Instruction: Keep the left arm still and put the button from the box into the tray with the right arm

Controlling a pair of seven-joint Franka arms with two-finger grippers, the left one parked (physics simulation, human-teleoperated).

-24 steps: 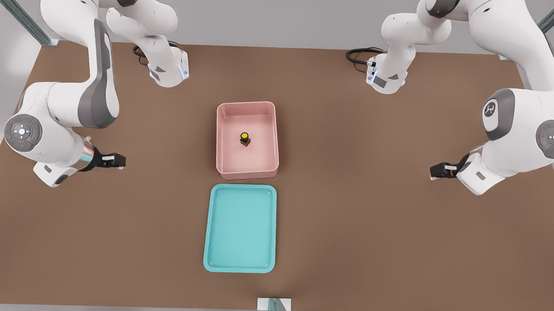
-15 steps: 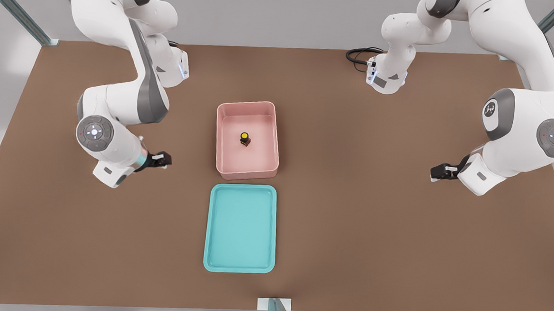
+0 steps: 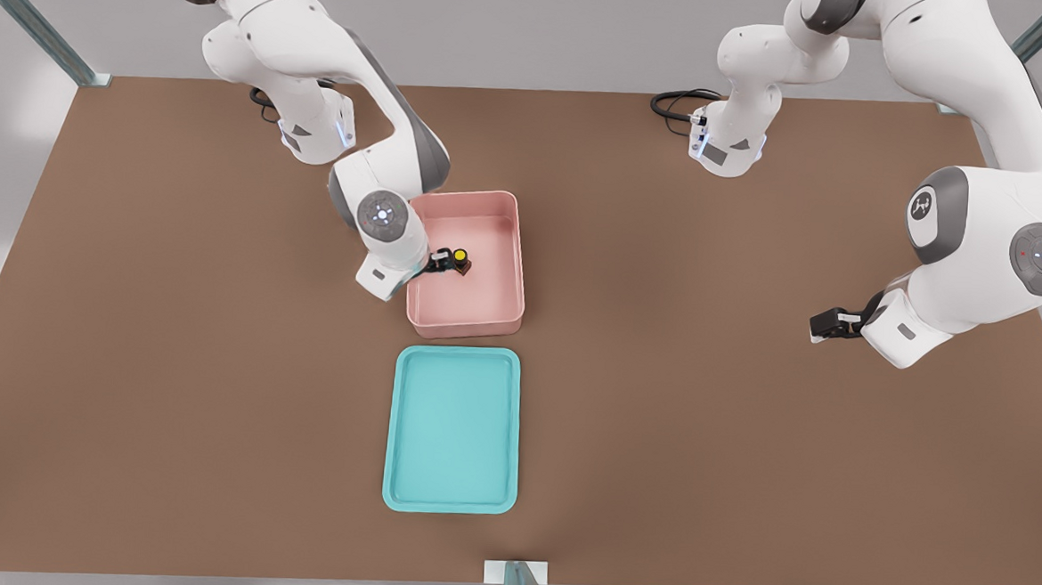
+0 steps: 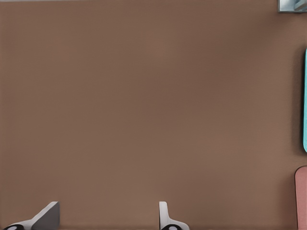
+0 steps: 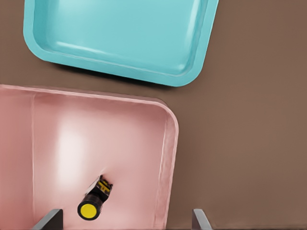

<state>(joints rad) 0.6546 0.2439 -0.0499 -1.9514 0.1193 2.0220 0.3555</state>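
The button [image 3: 460, 260], a yellow cap on a dark base, lies in the middle of the pink box [image 3: 466, 328]. The working arm reaches in from the front view's left. Its gripper [image 3: 440, 260] hangs over the box's left side, right beside the button. In the right wrist view the button [image 5: 94, 203] lies tipped on the box floor [image 5: 72, 143], and the gripper [image 5: 124, 224] is open, its fingers spread wide with the button within their span. The teal tray [image 3: 453, 432] sits just in front of the box; the wrist view shows it as an empty tray [image 5: 120, 33].
The parked arm [image 3: 978, 254] stands at the front view's right with its gripper [image 3: 827, 325] low over the brown table. Both arm bases and black cables [image 3: 673, 104] sit at the back edge. A metal bracket [image 3: 515, 577] marks the front edge.
The working arm has swung from the front view's far left across to the box. Its gripper now sits over the box beside the button. Button, box and tray have not moved.
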